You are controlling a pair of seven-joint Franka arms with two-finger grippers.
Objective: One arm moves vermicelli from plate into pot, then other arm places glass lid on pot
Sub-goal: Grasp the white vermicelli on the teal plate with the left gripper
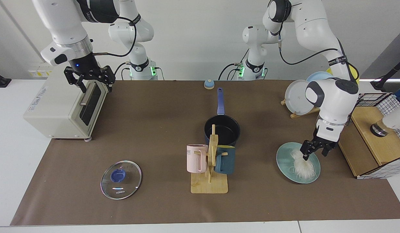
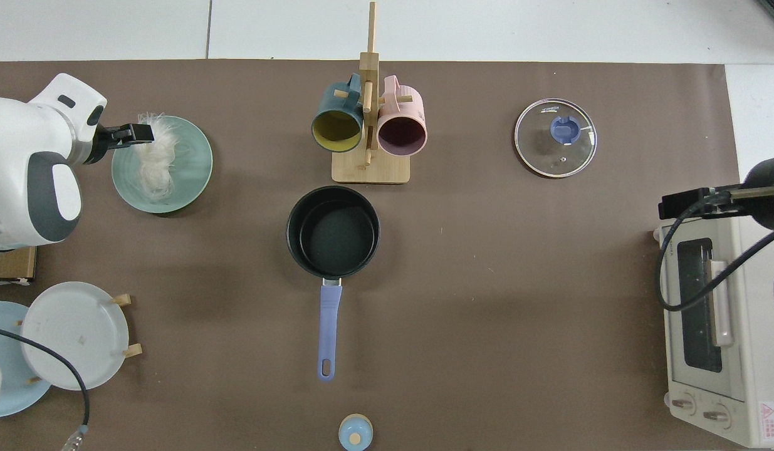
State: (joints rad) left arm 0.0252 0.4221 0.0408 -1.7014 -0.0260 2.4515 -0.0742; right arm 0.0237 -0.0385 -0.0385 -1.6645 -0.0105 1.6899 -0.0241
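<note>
The vermicelli (image 1: pixel 302 165) (image 2: pixel 153 160) lies as a white bundle on the teal plate (image 1: pixel 284 161) (image 2: pixel 195 169). My left gripper (image 1: pixel 314 154) (image 2: pixel 137 133), unlit, hangs open low over the plate's far edge, one fingertip at the bundle's end. The dark pot (image 1: pixel 233 138) (image 2: pixel 292 232) stands mid-table with nothing in it, its blue handle (image 1: pixel 220 102) pointing toward the arm bases. The glass lid (image 1: pixel 120 179) (image 2: pixel 555 138) lies flat on the mat. Over the toaster oven my right gripper (image 1: pixel 89 81) (image 2: pixel 678 203), blue-lit, waits open.
A wooden mug rack (image 1: pixel 209 181) with a pink and a teal mug stands in front of the pot. A toaster oven (image 1: pixel 63 106), a plate rack (image 1: pixel 300 97), a wire basket with a wooden box (image 1: pixel 371 142) and a small blue knob (image 1: pixel 209 84) line the edges.
</note>
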